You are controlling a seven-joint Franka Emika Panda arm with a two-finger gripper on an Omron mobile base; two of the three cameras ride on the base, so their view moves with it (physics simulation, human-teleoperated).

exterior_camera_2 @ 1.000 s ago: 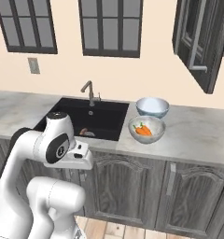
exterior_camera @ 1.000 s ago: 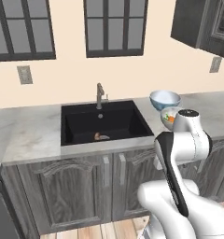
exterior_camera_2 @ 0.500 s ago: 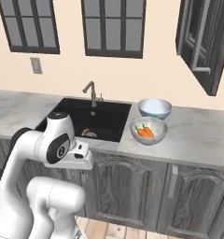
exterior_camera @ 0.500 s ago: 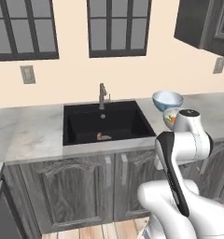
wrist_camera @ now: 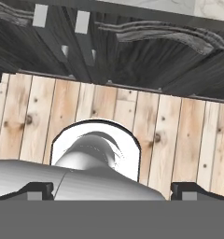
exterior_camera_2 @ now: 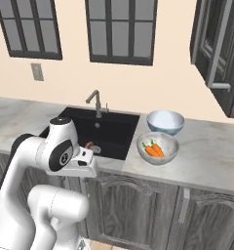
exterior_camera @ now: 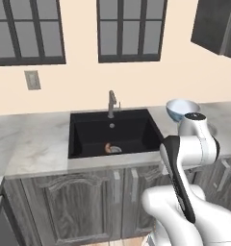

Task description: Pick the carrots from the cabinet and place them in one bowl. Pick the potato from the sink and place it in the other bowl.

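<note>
Two orange carrots (exterior_camera_2: 153, 149) lie in the mottled grey bowl (exterior_camera_2: 158, 157) on the counter right of the sink (exterior_camera_2: 114, 128). Behind it stands the pale blue-white bowl (exterior_camera_2: 165, 121) (exterior_camera: 181, 109), with nothing showing inside. The small tan potato (exterior_camera: 108, 148) (exterior_camera_2: 89, 145) rests on the black sink (exterior_camera: 88, 132) floor beside the drain. The cabinet (exterior_camera_2: 219, 53) hangs at the upper right with its door swung open. My gripper (wrist_camera: 114, 190) is open with nothing between its fingertips (wrist_camera: 37, 189); it points down at the wooden floor in front of the base cabinets, well away from the potato.
A slim grey faucet (exterior_camera: 112, 103) rises behind the sink. Marbled counter (exterior_camera: 31, 144) stretches left of the basin and right past the bowls (exterior_camera_2: 211, 156). Dark wood-grain base cabinet doors (wrist_camera: 114, 51) stand close ahead of the hand. Windows line the wall.
The whole picture has slid slightly rightward in both base views, so the camera has moved with the base. The arm keeps its folded pose and the gripper stays open.
</note>
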